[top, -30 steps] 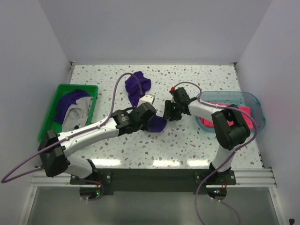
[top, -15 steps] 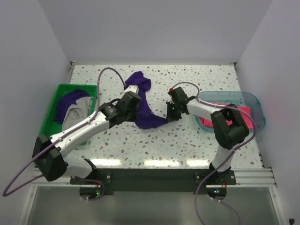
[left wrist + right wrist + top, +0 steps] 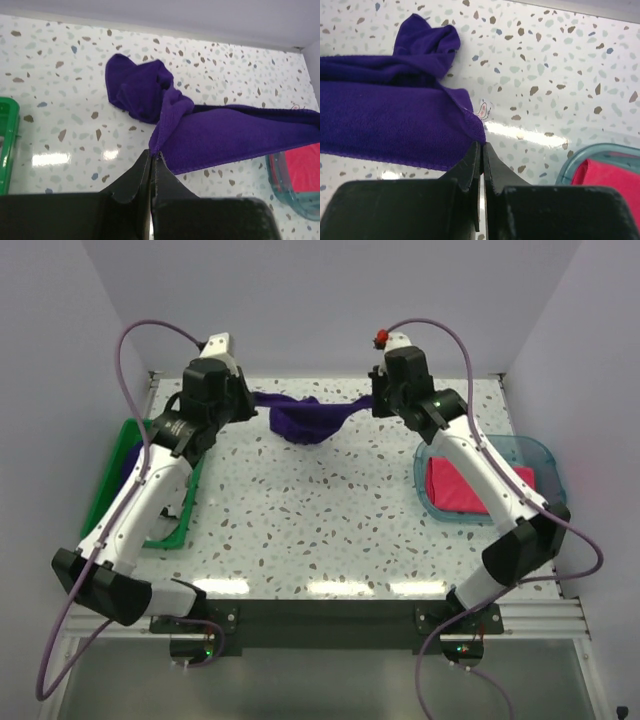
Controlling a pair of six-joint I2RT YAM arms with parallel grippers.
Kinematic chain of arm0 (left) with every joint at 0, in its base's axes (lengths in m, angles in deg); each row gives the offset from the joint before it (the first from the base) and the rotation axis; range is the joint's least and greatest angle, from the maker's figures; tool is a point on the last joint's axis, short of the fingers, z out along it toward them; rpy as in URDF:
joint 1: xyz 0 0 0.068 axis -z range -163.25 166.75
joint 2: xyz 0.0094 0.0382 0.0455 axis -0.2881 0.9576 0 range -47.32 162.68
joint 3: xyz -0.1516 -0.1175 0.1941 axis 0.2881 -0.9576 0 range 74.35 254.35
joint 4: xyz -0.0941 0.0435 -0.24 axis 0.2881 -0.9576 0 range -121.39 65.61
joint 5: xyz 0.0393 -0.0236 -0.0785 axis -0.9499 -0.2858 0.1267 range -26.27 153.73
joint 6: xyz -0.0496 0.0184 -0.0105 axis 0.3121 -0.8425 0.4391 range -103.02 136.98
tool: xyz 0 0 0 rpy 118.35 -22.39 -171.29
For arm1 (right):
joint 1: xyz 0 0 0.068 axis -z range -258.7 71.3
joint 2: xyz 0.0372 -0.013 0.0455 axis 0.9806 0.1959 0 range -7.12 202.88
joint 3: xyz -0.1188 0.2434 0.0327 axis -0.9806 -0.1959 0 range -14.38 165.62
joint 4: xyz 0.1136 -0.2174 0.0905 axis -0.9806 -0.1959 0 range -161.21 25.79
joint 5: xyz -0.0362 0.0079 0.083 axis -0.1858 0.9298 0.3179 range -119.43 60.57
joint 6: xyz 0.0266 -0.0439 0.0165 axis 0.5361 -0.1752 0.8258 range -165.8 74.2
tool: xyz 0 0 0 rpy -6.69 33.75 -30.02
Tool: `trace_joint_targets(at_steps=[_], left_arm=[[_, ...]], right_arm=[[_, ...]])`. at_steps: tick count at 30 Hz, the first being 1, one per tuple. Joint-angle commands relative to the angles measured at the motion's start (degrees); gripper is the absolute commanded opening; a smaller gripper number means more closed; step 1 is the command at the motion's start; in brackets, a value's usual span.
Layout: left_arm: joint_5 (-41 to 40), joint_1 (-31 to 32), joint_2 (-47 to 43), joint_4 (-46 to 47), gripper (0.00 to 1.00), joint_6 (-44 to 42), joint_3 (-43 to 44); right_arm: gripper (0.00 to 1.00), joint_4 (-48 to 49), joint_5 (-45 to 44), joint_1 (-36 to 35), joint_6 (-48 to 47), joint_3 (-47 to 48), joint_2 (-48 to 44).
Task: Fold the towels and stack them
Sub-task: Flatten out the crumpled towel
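While the left gripper [image 3: 151, 154] and right gripper [image 3: 481, 145] each pinch a corner of the dark purple towel [image 3: 305, 420], it sags bunched at the top view's upper centre. Best to spread the arms evenly until it is taut, then lay it flat.

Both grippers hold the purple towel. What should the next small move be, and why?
Probably draw the left gripper and right gripper slightly apart. Each is shut on an end of the purple towel, but its middle sags in a bunch, so it is not yet flat enough to fold.
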Motion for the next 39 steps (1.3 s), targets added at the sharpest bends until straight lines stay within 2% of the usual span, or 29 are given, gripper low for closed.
trace_joint_targets(at_steps=[1,2,4,5,7,8,12,14,15,16,18,20,26,31,34,39], left_arm=[[1.7,-0.6,-6.0,1.6,0.00,-1.5,-8.9],[2.5,-0.6,-7.5,4.3,0.00,0.5,-16.9],[5.9,-0.6,-11.5,6.9,0.00,2.6,-25.0],[7.1,-0.6,-12.7,9.2,0.00,4.8,-32.6],[11.6,-0.6,-15.3,11.5,0.00,7.0,-42.6],[13.1,-0.6,-16.1,14.2,0.00,8.7,-45.7],[18.2,-0.5,-18.8,19.1,0.00,10.6,-56.0],[18.7,-0.4,-19.5,19.8,0.00,10.5,-58.5],[19.1,-0.4,-19.8,20.0,0.00,10.4,-59.0],[19.4,-0.5,-20.2,20.0,0.00,10.4,-59.7],[19.5,-0.4,-20.3,19.6,0.00,10.0,-60.1],[19.3,-0.4,-20.3,18.9,0.00,9.4,-60.2],[19.8,-0.4,-19.9,19.0,0.00,8.5,-60.5],[19.2,-0.4,-19.8,18.2,0.00,7.5,-60.3],[18.8,-0.4,-19.7,17.9,0.00,6.9,-59.7],[18.5,-0.4,-19.9,17.3,0.00,6.3,-59.2]], right_arm=[[0.00,-5.1,-0.2,0.5,-3.0,-8.4,-4.2],[0.00,-4.7,0.6,0.4,-2.5,-13.8,-5.1],[0.00,-3.4,1.3,-0.2,-1.3,-19.8,-7.4],[0.00,-2.3,1.6,-0.4,-0.8,-25.2,-8.0],[0.00,-1.0,3.0,-1.3,0.8,-30.1,-9.5],[0.00,0.0,3.2,-1.7,1.3,-34.3,-9.9],[0.02,1.2,4.7,-5.3,5.5,-40.6,-10.2],[0.06,1.0,5.3,-6.6,7.3,-42.4,-9.7],[0.12,0.8,5.7,-7.4,8.9,-42.9,-9.6],[0.26,0.7,6.6,-7.5,9.8,-43.2,-9.8],[0.42,0.6,7.1,-7.5,12.2,-44.5,-10.6],[0.47,1.3,7.7,-7.5,14.1,-45.4,-12.3],[0.46,5.7,10.7,-7.5,19.7,-47.6,-12.5],[0.37,12.1,12.2,-7.7,23.5,-51.5,-11.8],[0.30,13.5,11.3,-8.5,23.8,-50.6,-9.8],[0.26,14.7,9.5,-9.8,24.9,-50.1,-8.0]])
